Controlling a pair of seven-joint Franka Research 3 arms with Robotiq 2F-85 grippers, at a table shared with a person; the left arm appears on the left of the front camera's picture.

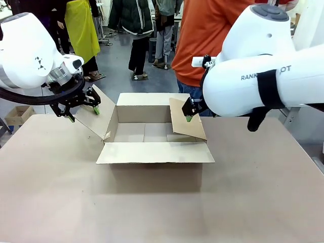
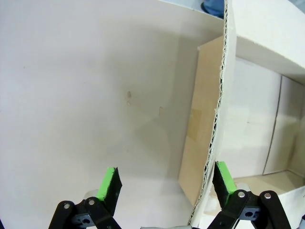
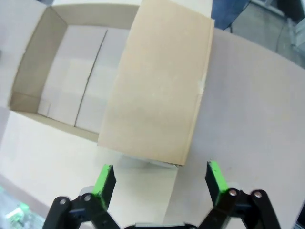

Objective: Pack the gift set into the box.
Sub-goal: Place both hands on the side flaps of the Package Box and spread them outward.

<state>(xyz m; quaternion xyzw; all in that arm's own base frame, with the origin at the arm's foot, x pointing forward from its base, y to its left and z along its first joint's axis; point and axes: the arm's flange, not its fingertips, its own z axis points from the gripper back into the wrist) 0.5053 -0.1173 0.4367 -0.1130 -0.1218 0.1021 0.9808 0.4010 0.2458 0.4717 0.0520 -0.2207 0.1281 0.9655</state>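
Astride the left flap (image 1: 104, 119) of the box (image 1: 152, 169) — left claw (image 2: 167, 181) spread; right claw (image 3: 160, 175) spread too.

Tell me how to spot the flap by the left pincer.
Find the open cardboard box on the table. Its left flap slants up and outward, its edge between the left pincer's green pads. The right flap leans inward; the front flap lies flat.

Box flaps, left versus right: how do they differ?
The left flap leans outward, away from the opening; the right flap leans inward over it. The left flap's edge sits between the fingers of the open left claw; the right flap lies just ahead of the open right claw. Both are brown cardboard.
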